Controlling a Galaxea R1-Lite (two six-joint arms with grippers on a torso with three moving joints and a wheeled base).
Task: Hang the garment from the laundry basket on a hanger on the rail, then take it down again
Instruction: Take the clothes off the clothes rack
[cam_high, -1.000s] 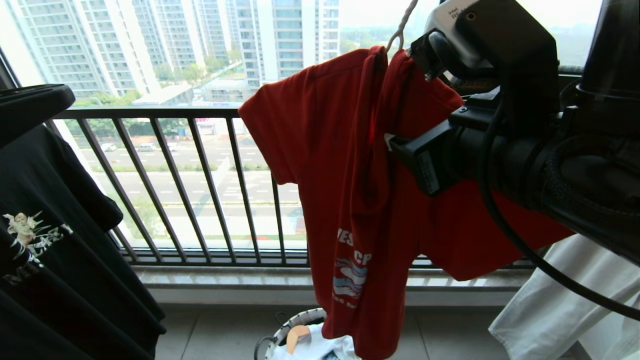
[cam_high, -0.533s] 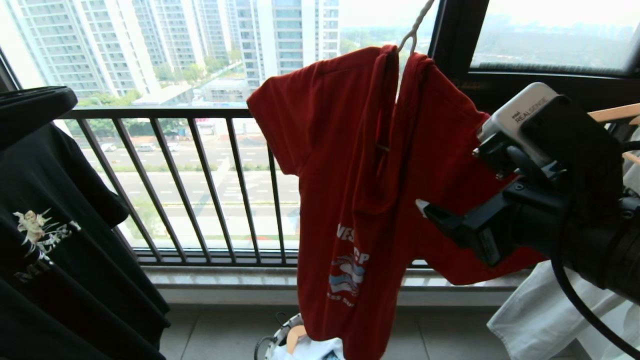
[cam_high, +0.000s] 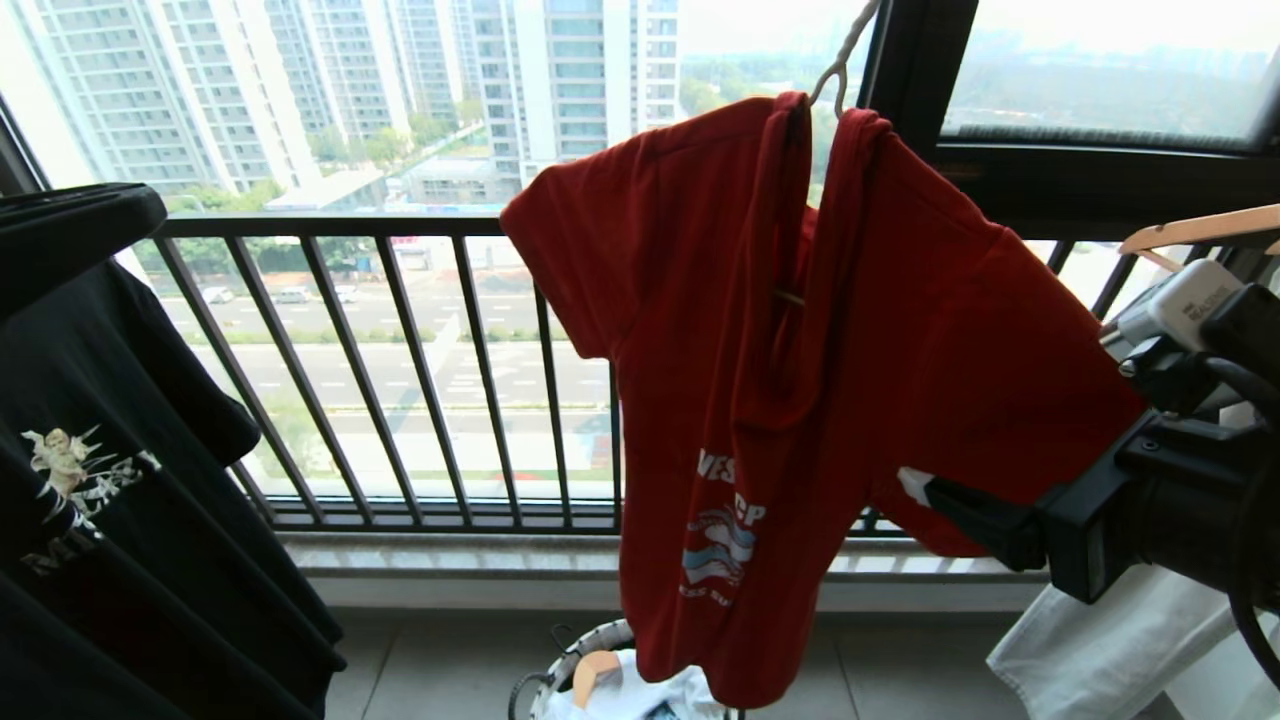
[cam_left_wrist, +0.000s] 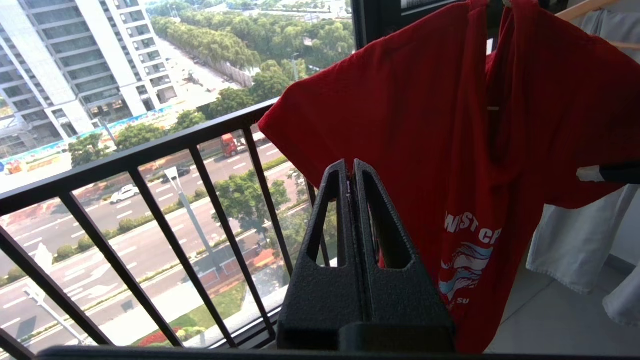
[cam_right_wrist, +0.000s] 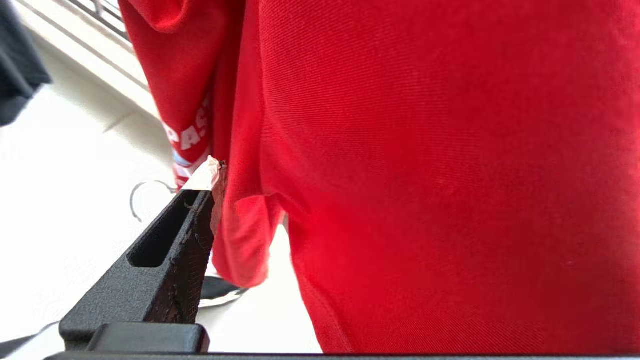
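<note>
The red T-shirt hung on the hanger, of which only the thin cream hook showed, running up out of the head view; the rail itself was not in view. The shirt was bunched at the neck, one sleeve spread toward the left, its body falling in folds with white lettering and a pale blue-and-white print low on the front. Its lower hem hung just above the basket, which stood on the floor below with white cloth and a piece of pale wood inside.

The right gripper was at the lower right of the shirt, close against the cloth. In the right wrist view only one black finger with a pale tip showed, lying beside the red fabric and not pinching it. The second finger was out of view, so I could not tell how wide the pair stood. Nothing was seen held between them.

The left gripper was at the left edge of the head view. Its own camera showed both black fingers pressed together, clenched on nothing, in front of the black balustrade and short of the shirt.

A black T-shirt with a pale graphic hung at the left. A white garment hung at the lower right, with a light wooden hanger above it. Behind the balustrade lay a road and tall buildings.
</note>
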